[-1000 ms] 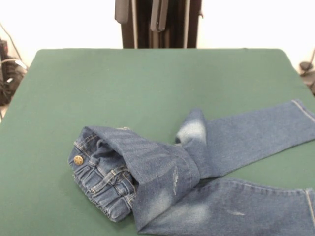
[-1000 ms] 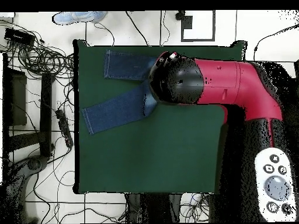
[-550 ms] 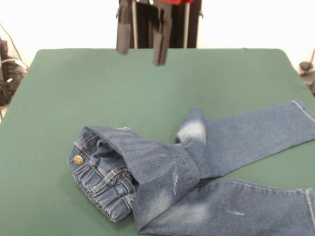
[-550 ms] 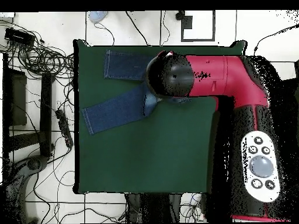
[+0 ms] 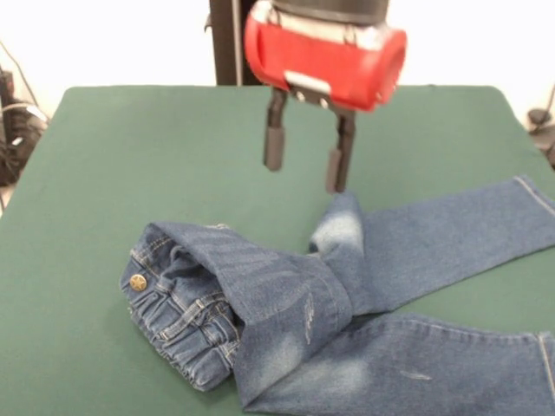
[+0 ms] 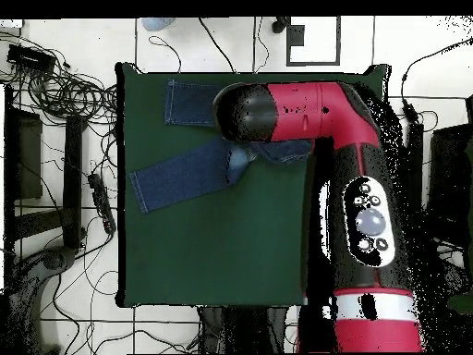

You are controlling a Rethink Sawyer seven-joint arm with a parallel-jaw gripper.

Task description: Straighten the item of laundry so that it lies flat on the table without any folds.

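A white tiled floor (image 6: 55,319) with dark grout lines surrounds the work area, seen from overhead. Black cables (image 6: 65,88) lie tangled at 10 o'clock, with a dark stand (image 6: 74,176) at 9 o'clock. In the front view, a plain pale wall (image 5: 113,39) fills the backdrop under bright, even light.

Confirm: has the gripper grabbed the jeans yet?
No. In the front view the gripper hangs open above the jeans, gripping nothing.
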